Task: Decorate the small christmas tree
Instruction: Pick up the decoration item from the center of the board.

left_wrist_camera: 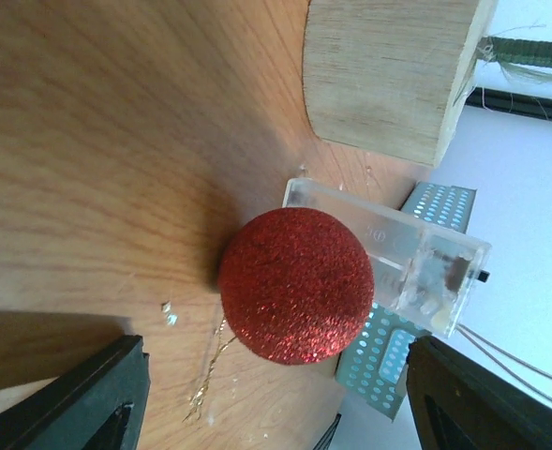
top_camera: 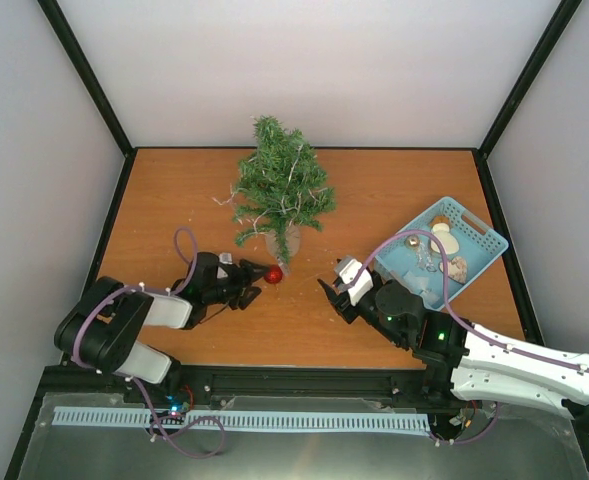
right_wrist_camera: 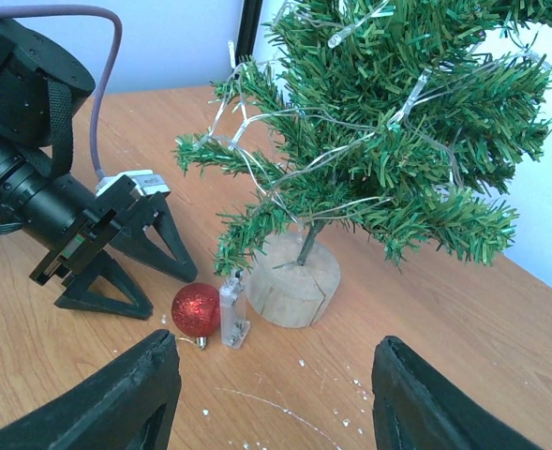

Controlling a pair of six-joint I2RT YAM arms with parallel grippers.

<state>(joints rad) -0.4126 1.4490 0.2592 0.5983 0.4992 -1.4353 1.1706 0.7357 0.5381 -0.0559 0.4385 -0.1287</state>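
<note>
The small christmas tree (top_camera: 279, 190) stands upright at the middle of the table on a pale wooden base (right_wrist_camera: 294, 281), with a string of clear lights draped over its branches (right_wrist_camera: 388, 131). A red glitter ball (top_camera: 273, 273) lies on the table beside the base, touching the lights' clear battery box (right_wrist_camera: 233, 314). My left gripper (top_camera: 256, 283) is open, low over the table, with the ball (left_wrist_camera: 296, 284) just ahead of its fingertips and not held. My right gripper (top_camera: 332, 286) is also open and empty, right of the base and facing the tree (right_wrist_camera: 276, 403).
A light blue perforated tray (top_camera: 486, 246) at the right of the table holds several small ornaments. Fine glitter and a gold thread (left_wrist_camera: 205, 380) lie on the wood near the ball. Grey walls enclose the table on three sides.
</note>
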